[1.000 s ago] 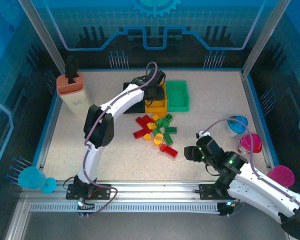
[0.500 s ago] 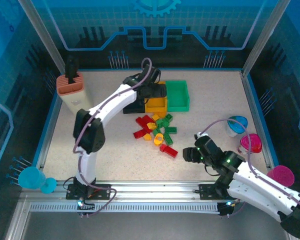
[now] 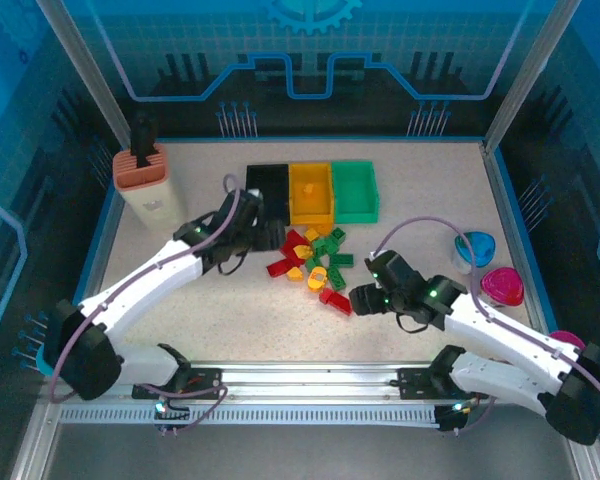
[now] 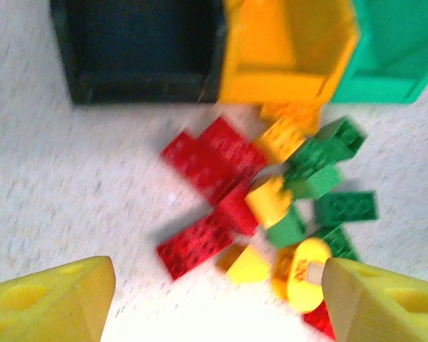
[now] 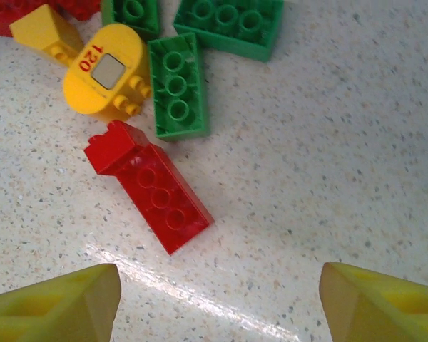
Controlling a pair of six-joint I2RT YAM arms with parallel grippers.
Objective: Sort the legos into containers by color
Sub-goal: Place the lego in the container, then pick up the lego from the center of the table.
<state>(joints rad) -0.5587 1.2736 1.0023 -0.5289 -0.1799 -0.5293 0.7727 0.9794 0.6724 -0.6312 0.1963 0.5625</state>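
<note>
The legos [image 3: 311,262] lie in a loose pile of red, yellow-orange and green in front of the containers: a black bin [image 3: 268,186], a yellow-orange bin [image 3: 311,192] and a green bin [image 3: 355,190]. My left gripper [image 3: 270,240] hovers at the pile's left edge. It is open, and its yellow fingertips [image 4: 53,299] stand wide apart over red bricks [image 4: 198,246] and a round yellow piece [image 4: 299,269]. My right gripper [image 3: 365,298] is open just right of a long red brick [image 5: 153,189], which lies apart on the table. Nothing sits between either pair of fingers.
A salmon-and-cream holder [image 3: 145,185] with a black tool stands at the back left. Blue [image 3: 475,250] and pink [image 3: 502,287] cups sit at the right edge, and another blue cup [image 3: 60,355] lies at the near left. A green brick [image 5: 177,87] lies beside the red one.
My left arm has swung back from over the bins to the pile's left side, and its gripper has opened. My right gripper has moved left toward the lone red brick.
</note>
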